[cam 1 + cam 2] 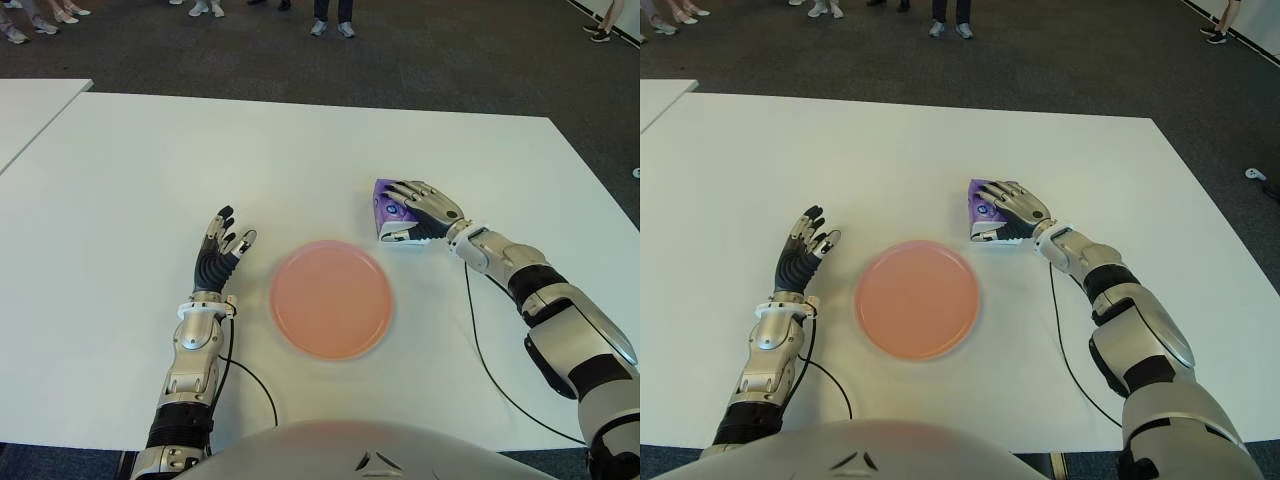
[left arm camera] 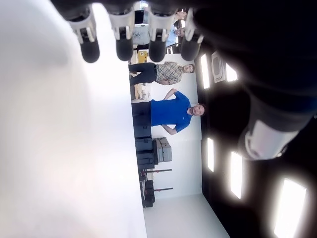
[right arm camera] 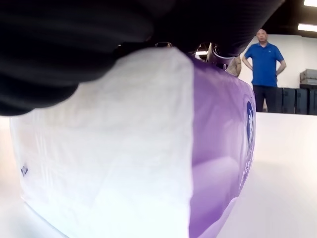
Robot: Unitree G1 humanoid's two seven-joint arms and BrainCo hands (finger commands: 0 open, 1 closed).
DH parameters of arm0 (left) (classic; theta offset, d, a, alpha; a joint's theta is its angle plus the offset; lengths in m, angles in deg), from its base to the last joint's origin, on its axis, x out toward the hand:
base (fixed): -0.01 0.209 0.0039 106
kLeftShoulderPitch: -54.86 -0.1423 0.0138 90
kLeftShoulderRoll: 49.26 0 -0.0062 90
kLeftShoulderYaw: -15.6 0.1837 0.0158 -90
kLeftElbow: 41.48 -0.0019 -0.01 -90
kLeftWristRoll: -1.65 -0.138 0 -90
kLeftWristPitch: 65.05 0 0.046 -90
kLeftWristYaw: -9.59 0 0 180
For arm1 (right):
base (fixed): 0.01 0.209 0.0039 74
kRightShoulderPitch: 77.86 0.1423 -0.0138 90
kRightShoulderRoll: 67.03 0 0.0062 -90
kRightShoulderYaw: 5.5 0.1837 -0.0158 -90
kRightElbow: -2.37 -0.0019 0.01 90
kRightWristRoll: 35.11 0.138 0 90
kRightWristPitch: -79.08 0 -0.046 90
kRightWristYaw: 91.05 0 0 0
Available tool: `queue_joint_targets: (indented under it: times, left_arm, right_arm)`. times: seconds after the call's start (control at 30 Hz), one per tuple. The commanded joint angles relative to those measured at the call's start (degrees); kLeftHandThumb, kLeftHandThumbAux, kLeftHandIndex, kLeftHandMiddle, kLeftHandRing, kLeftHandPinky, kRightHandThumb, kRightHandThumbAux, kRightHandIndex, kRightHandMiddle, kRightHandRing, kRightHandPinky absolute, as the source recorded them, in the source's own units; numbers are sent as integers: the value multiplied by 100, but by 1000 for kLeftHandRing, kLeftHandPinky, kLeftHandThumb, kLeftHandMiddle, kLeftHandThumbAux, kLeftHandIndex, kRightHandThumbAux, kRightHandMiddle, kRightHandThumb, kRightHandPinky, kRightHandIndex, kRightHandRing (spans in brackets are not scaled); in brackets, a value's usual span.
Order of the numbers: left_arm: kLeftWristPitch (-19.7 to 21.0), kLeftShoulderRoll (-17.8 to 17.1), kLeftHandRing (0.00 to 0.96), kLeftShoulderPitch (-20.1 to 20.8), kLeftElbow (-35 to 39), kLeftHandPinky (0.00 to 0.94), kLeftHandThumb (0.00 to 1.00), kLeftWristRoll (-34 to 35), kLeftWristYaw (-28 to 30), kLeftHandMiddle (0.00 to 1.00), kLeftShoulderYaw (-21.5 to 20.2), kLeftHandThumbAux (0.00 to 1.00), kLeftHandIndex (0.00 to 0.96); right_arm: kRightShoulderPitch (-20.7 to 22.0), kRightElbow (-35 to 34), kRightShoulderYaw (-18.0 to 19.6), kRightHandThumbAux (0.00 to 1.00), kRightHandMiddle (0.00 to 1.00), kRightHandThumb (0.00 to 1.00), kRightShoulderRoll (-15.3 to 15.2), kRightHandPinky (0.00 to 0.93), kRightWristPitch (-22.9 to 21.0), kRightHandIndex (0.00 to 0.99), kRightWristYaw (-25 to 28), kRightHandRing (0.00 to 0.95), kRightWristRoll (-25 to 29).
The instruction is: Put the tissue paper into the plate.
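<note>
In the eye views, the pink plate (image 1: 331,299) sits nearest on the table (image 1: 300,160); right hand (image 1: 418,212) covers the tissue paper (image 1: 388,207) just beyond-right; left hand (image 1: 222,250) idles beside the plate, fingers spread. Right wrist view: fingers draped over the pack, grasp unclear

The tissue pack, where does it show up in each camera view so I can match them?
Left eye view: the tissue pack is right of centre, under the right hand.
Right eye view: just right of centre, again under that hand.
Left wrist view: not in it.
Right wrist view: fills the frame from close by.
Shared landmark: the pink plate, nearer the robot and toward its left from the pack in both eye views.
</note>
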Motion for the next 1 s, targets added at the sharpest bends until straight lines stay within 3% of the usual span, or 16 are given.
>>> queue_joint_targets:
  times: [0.03, 0.63, 0.77, 1.0]
  left_arm:
    - [-23, -52, 0, -17, -134, 0, 0, 19, 41, 0, 19, 550, 0]
    - [0, -78, 0, 28, -194, 0, 0, 70, 16, 0, -8, 568, 0]
    - [41, -87, 0, 22, -177, 0, 0, 79, 15, 0, -13, 572, 0]
    - [78, -98, 0, -5, -114, 0, 0, 34, -21, 0, -14, 572, 0]
  right_arm:
    - [-399, 143, -170, 175, 0, 292, 29, 0, 77, 0, 349, 0, -139]
    - [-326, 21, -3, 152, 0, 317, 33, 0, -53, 0, 81, 0, -54]
    - [-255, -310, 258, 147, 0, 319, -67, 0, -20, 0, 228, 0, 163]
    - [-319, -1607, 1008, 132, 0, 332, -585, 0, 17, 0, 418, 0, 551]
